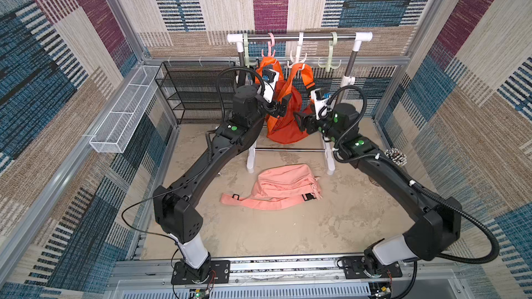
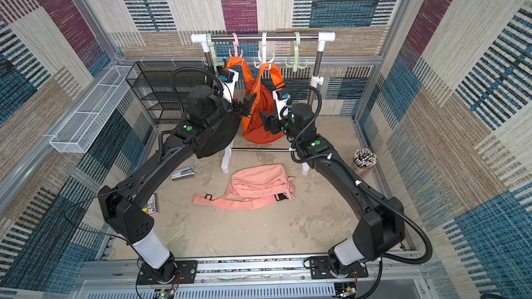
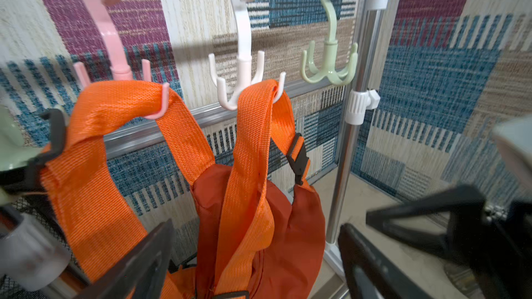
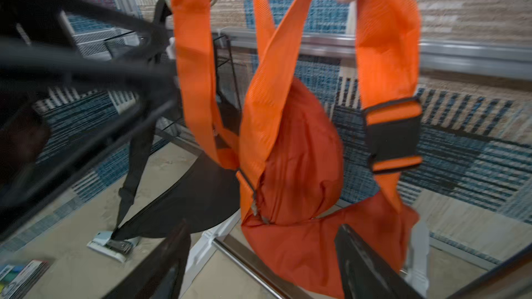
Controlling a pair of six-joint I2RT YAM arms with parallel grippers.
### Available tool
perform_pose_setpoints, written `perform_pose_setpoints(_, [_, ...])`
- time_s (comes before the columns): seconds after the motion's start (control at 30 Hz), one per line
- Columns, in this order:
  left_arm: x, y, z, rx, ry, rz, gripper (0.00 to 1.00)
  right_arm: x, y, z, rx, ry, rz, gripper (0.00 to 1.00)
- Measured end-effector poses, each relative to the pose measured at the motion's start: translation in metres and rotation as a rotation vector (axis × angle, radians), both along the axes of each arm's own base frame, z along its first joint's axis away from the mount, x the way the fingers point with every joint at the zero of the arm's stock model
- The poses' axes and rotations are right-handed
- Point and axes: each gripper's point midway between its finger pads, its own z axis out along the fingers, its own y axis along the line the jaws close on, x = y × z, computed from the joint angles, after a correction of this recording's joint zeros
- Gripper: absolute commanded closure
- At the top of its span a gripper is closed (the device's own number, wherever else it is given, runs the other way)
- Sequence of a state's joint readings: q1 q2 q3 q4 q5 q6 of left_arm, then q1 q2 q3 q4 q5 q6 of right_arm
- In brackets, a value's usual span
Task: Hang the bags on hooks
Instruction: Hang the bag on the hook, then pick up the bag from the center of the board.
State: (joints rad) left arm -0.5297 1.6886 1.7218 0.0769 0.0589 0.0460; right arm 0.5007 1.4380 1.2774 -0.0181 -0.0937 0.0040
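Observation:
The orange bag [image 1: 283,127] hangs from the rack's rail [image 1: 316,36]. One orange strap [image 3: 121,99] lies over a prong of the pink hook [image 3: 115,50], and the other strap [image 3: 256,102] over a prong of the white hook [image 3: 244,61]. My left gripper [image 1: 283,104] is open just left of the bag's body, its fingers [image 3: 149,254] spread wide on either side of it without pinching it. My right gripper [image 1: 300,123] is open at the bag's lower right, with the fabric [image 4: 302,153] hanging loose beyond the gap between its fingers.
A pink bag [image 1: 283,189] lies on the floor in front of the rack. A black bag [image 2: 216,139] hangs at the rack's left end. Green hooks [image 1: 331,61] hang on the rail. A black wire shelf [image 1: 195,90], white wire basket [image 1: 123,113], stapler [image 2: 182,173] and pencil cup [image 2: 364,159] stand around.

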Motion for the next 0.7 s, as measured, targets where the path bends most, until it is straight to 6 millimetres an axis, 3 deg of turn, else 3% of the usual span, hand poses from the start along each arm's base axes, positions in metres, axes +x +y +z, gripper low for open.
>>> perform_pose_setpoints(0.1, [-0.010,0.016,0.004,-0.056,-0.008,0.018,0.10,-0.043,0.015,-0.053,-0.045,0.094,0.059,0.20])
perform_pose_setpoints(0.37, [-0.036,0.068,0.011,-0.157,-0.020,0.094,0.11,-0.148,0.064,-0.150,-0.193,0.268,0.288,0.23])
perform_pose_setpoints(0.53, [-0.049,0.105,0.005,-0.217,-0.003,0.150,0.11,-0.183,0.075,-0.208,-0.331,0.374,0.393,0.23])
perform_pose_setpoints(0.7, [-0.059,0.135,-0.009,-0.268,0.028,0.200,0.12,-0.193,0.079,-0.258,-0.444,0.469,0.433,0.24])
